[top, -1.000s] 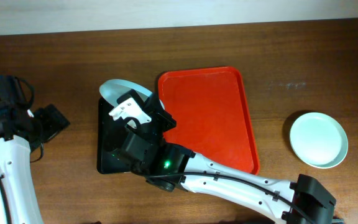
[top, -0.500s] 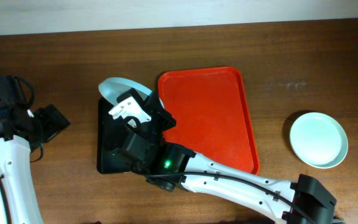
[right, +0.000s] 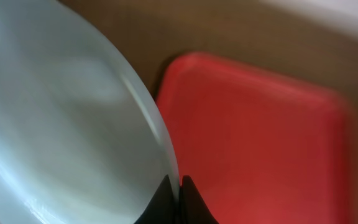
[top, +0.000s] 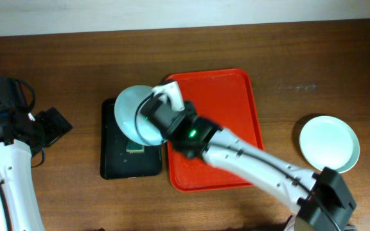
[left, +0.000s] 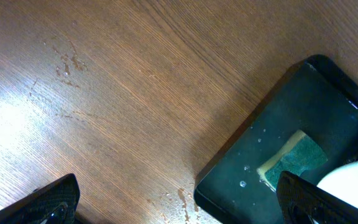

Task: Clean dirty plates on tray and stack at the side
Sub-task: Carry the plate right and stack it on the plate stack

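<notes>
Pinching the rim of the pale blue plate [top: 133,115], the right claw [right: 179,196] is closed on it with dark fingertips either side of the edge, so nearly all of the plate hangs out to the claw's left, with only that thin lip in its grip. From where I stand, that is the weak spot: a smooth, possibly wet rim held at one point could swivel or slide out between the fingers if the arm swings fast, and the plate would drop onto the black tray [top: 113,163] or the red tray's [top: 236,83] raised rim. A low carry could also clip that rim, since the plate's near edge sits just over the seam between the two trays. The plate covers the upper part of the black tray, and the sponge [top: 133,149] peeks out just beyond its edge; I cannot make out any smear on it from here. The red tray itself lies bare beside it. Over at the right, well apart, a pale mint plate [top: 329,143] rests on the bench [top: 56,64]. The left claw [left: 182,202] hangs spread wide and empty-handed over bare wood near the black tray's corner.
</notes>
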